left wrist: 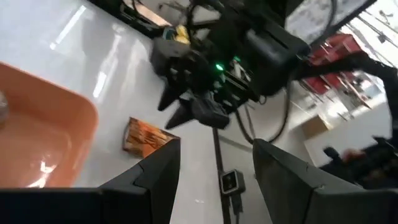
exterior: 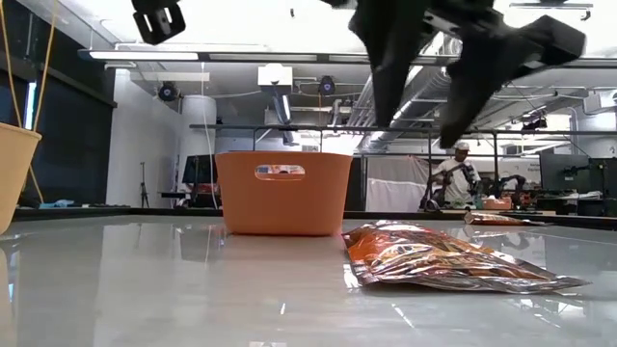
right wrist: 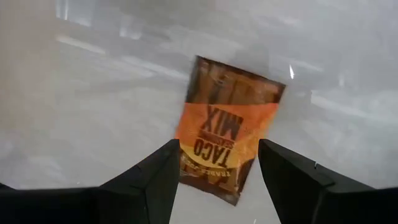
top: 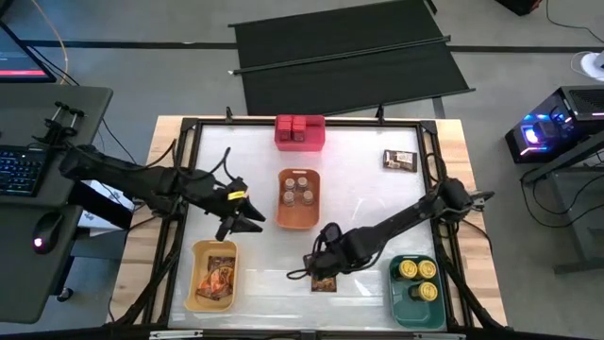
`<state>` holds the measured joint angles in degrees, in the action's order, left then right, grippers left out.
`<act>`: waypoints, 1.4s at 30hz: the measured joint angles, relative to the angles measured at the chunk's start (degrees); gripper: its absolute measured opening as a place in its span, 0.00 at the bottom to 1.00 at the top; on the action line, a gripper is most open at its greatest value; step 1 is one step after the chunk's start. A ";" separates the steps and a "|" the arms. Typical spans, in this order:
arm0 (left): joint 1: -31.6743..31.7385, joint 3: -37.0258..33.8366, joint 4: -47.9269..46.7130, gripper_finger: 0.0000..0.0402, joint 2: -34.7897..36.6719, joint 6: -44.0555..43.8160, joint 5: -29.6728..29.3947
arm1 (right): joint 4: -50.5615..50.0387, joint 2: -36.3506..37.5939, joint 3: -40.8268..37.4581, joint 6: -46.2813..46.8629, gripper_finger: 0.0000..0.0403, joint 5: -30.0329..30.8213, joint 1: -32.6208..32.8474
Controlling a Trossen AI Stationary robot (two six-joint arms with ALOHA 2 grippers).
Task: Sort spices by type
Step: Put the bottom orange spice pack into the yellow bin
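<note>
A flat orange-brown "Taco Mix" packet (top: 325, 280) lies flat on the table near the front edge; it also shows in the low view (exterior: 453, 260) and the right wrist view (right wrist: 227, 134). My right gripper (top: 313, 263) hangs open above it, clear of it, with its fingers (exterior: 390, 77) pointing down. My left gripper (top: 253, 219) is open and empty, in the air between the yellow bin (top: 212, 274) and the orange bin (top: 298, 198). A second packet (top: 399, 160) lies at the far right.
A red bin (top: 300, 132) holds red boxes at the far edge. The orange bin holds small jars. The yellow bin holds packets. A green bin (top: 418, 288) with yellow-topped tins stands at the front right. A person (exterior: 453, 173) stands in the room beyond.
</note>
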<state>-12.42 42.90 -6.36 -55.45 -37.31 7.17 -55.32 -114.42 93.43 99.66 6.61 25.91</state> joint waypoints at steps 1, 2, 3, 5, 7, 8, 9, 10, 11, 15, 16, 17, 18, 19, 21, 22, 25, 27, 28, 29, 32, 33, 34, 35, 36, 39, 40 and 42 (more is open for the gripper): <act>-0.42 -0.03 -0.38 0.47 0.61 -0.05 -1.27 | -0.80 -0.74 1.24 -1.09 0.53 1.10 0.04; -0.78 -0.05 -0.35 0.47 1.14 -0.04 -2.87 | -1.05 -1.16 2.19 -2.53 0.53 1.52 0.09; -1.07 -0.05 0.30 0.47 1.54 -0.15 -4.46 | -0.74 -1.26 2.63 -3.81 0.53 1.81 0.09; -1.36 -0.03 0.63 0.47 2.27 -0.58 -6.98 | 0.24 -1.48 2.71 -6.40 0.53 2.94 -0.14; -1.49 -0.03 0.57 0.47 2.56 -0.63 -8.67 | 0.79 -1.58 2.43 -8.78 0.53 4.12 -0.60; -1.49 -0.03 0.59 0.47 2.58 -0.62 -9.23 | 0.55 -1.61 2.38 -9.93 0.53 4.76 -0.83; -1.49 -0.04 0.45 0.47 2.65 -0.63 -9.44 | 0.51 -1.61 2.38 -10.84 0.53 5.45 -1.12; -1.49 -0.05 0.37 0.47 2.70 -0.69 -9.49 | 0.77 -1.61 2.38 -11.22 0.53 5.69 -1.50; -1.49 -0.05 0.51 0.47 2.75 -1.06 -9.55 | 0.96 -1.61 2.38 -11.57 0.53 5.77 -1.89; -1.49 -0.03 0.25 0.47 2.74 -1.50 -9.73 | 1.10 -1.61 2.38 -14.21 0.54 5.09 -2.74; -1.49 -0.03 0.24 0.47 2.74 -1.50 -9.80 | 0.82 -1.61 2.38 -14.25 0.55 5.14 -2.77; -1.49 -0.03 0.27 0.47 2.74 -1.50 -9.82 | 0.28 -1.61 2.38 -14.25 0.57 5.05 -2.74; -1.49 -0.03 0.27 0.47 2.74 -1.49 -9.83 | -0.55 -1.61 2.38 -14.25 0.60 4.88 -2.66; -1.49 -0.03 0.25 0.47 2.74 -1.48 -9.83 | -1.55 -1.61 2.38 -14.25 0.63 4.78 -2.66; -1.48 -0.03 0.23 0.47 2.74 -1.22 -9.83 | -3.70 -1.61 2.36 -14.25 0.73 4.58 -2.62; -1.49 -0.03 0.25 0.47 2.74 -1.17 -9.85 | -4.90 -1.61 2.36 -14.25 0.78 4.33 -2.64; -1.49 -0.03 0.18 0.47 2.74 -1.15 -10.05 | -6.22 -1.61 2.32 -14.23 0.92 4.29 -2.66; -1.49 -0.03 0.16 0.47 2.74 -1.10 -10.05 | -5.77 -1.61 2.32 -13.89 0.97 1.61 -2.70; -1.49 -0.03 0.16 0.47 2.74 -1.06 -10.05 | -5.39 -1.61 2.41 -12.83 0.98 -1.17 -2.70; -1.49 -0.03 0.14 0.47 2.74 -0.97 -10.06 | -4.74 -1.61 2.43 -11.90 0.98 -3.05 -2.63; -1.49 -0.03 0.13 0.47 2.74 -0.10 -10.57 | 0.22 -1.52 1.25 -7.22 0.97 -4.74 -2.11; -1.49 -0.03 0.12 0.47 2.74 -0.08 -10.61 | 0.60 -1.53 0.84 -5.00 0.96 -4.26 -1.88; -1.49 -0.03 0.10 0.47 2.74 -0.08 -10.64 | 0.34 -1.58 0.40 -2.16 0.96 -3.72 -1.63; -1.48 -0.03 0.08 0.47 2.74 -0.06 -10.64 | 0.07 -1.87 0.14 0.80 0.96 -3.66 -1.40; -1.49 -0.03 0.05 0.47 2.74 -0.08 -10.64 | 0.27 -2.19 -0.01 3.01 0.96 -3.71 -1.14; -1.49 -0.03 -0.13 0.47 2.74 -0.08 -10.64 | 0.59 -3.80 -0.54 5.59 0.96 -4.04 -0.35; -1.49 -0.03 -0.26 0.47 2.72 -0.06 -10.64 | 0.57 -4.44 -0.55 6.04 0.96 -4.10 -0.26; -1.48 -0.03 -0.33 0.47 2.72 -0.10 -10.64 | 0.96 -5.35 -0.55 6.39 0.96 -4.29 -0.21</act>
<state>-13.90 42.87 -6.69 -52.73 -37.40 -3.46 -54.36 -119.77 92.88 106.05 2.32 25.70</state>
